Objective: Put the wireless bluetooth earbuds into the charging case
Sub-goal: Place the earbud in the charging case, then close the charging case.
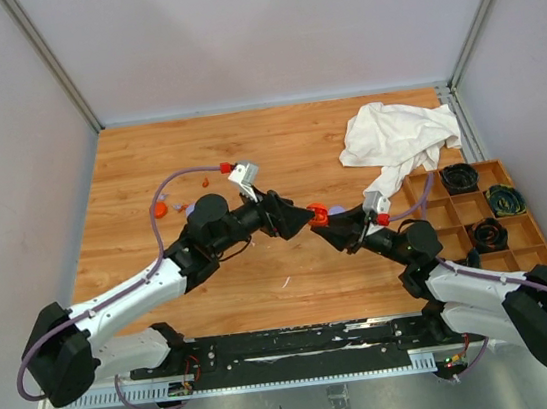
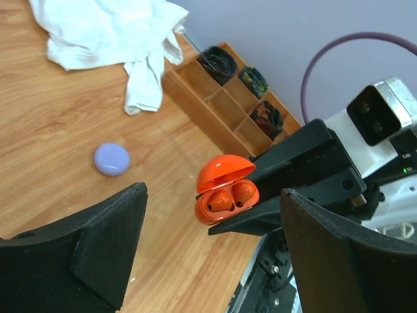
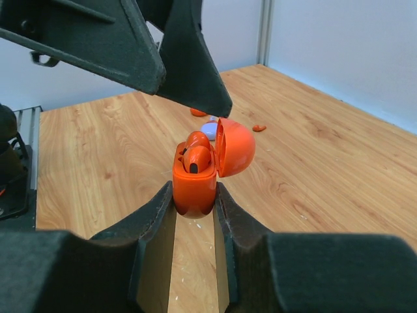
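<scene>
**Workspace at centre table, three views.** You see a wooden table (image 1: pixel 277 154) walled on its far, left and right sides. The far edge meets the back wall, and the near edge carries the rail with both arm bases. Bare wood lies between the two grippers and the far wall, and more lies to the left of the left arm.

The left gripper (image 1: pixel 301 218) stands with its jaws spread wide and has hold of nothing. In its wrist view, the fingers (image 2: pixel 98 248) flank the case without touching it. The right gripper (image 3: pixel 194 195) is clamped on the lower half of the orange-red charging case (image 2: pixel 225 195). It holds the case off the table at mid-table, just beside the left gripper's tips.

**Containers.**
- **Charging case:** its lid (image 3: pixel 233 147) is hinged open. Two orange-red earbuds (image 2: pixel 221 202) sit side by side in its wells.
- **Lavender case:** a closed lavender case (image 2: pixel 111 159) lies on the wood beyond the grippers.
- **Wooden organiser tray:** the tray (image 1: pixel 442 213) lies against the right edge. Its compartments hold a black coil (image 1: pixel 460 177), a greenish bundle (image 1: pixel 505 199) and another dark coil (image 1: pixel 487 234).

A crumpled white cloth (image 1: pixel 396 138) lies at the far right, and its tail reaches the tray's corner. An orange-red disc (image 1: pixel 160 208) and a small orange-red piece (image 1: pixel 205 183) lie at far left, well apart from the grippers.
</scene>
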Available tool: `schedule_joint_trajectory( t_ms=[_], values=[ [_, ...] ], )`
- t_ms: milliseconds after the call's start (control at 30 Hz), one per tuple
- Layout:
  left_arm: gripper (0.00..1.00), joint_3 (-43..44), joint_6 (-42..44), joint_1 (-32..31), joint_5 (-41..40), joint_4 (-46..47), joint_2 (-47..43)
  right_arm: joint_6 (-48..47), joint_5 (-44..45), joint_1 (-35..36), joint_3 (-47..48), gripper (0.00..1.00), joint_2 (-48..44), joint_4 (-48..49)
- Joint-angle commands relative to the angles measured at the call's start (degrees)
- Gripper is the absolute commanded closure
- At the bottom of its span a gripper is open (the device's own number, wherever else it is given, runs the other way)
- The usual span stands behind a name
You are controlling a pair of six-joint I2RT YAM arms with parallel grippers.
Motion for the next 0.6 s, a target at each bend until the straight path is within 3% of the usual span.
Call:
schedule_joint_trajectory(
  t_ms=[0, 333, 567],
  values=[
    [0.12, 2.77, 0.31, 2.67, 13.75, -0.18, 1.04, 1.42, -4.60, 0.94, 2.70, 0.91, -1.41, 1.15],
    [0.10, 3.59, -2.18, 3.57, 24.97, 4.18, 5.86, 3.97, -9.37, 0.90, 5.54, 0.91, -1.16, 0.12],
    [0.15, 2.25, -4.20, 4.76, 28.65, 9.48, 5.31, 4.81, -12.10, 0.71, 6.26, 0.91, -0.45, -1.33]
  ],
)
